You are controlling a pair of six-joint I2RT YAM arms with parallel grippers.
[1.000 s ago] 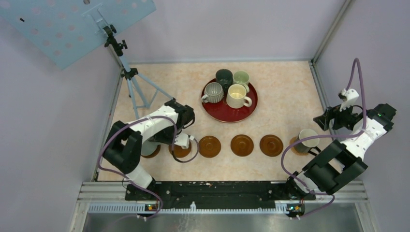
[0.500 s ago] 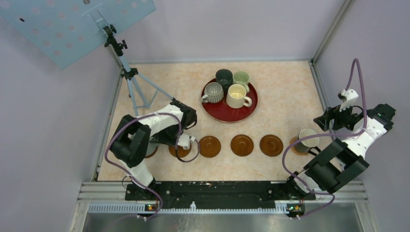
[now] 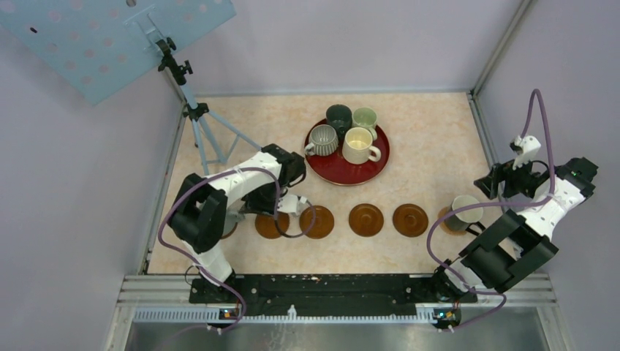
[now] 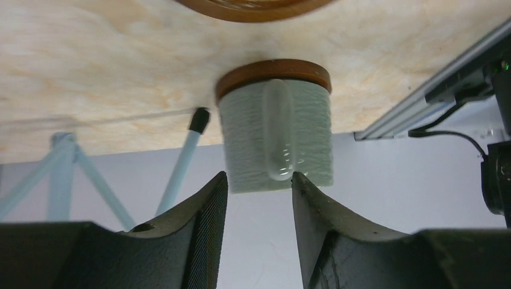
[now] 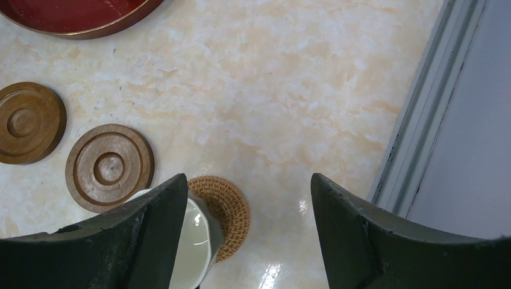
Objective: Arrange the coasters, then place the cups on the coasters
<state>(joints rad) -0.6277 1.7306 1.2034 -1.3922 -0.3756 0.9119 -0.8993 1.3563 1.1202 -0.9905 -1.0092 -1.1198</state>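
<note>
My left gripper (image 4: 257, 179) is open, its fingertips just short of the handle of a pale textured cup (image 4: 275, 135). That cup stands on a brown coaster (image 4: 274, 70) at the left end of the row. In the top view the left arm hides most of it, and the gripper (image 3: 284, 207) sits over the row's left part. More brown coasters (image 3: 316, 221) (image 3: 365, 219) (image 3: 410, 219) lie in line. My right gripper (image 5: 248, 180) is open above a pale cup (image 5: 194, 241) on a woven coaster (image 5: 228, 211).
A dark-red tray (image 3: 327, 170) behind the row carries a ribbed grey cup (image 3: 322, 139), a cream cup (image 3: 358, 145), a dark cup (image 3: 338, 115) and a pale green cup (image 3: 364, 117). A blue tripod (image 3: 208, 139) stands at the back left. Walls close both sides.
The left gripper has opened off the cup's handle and drawn back to the right. The right arm has stayed where it was.
</note>
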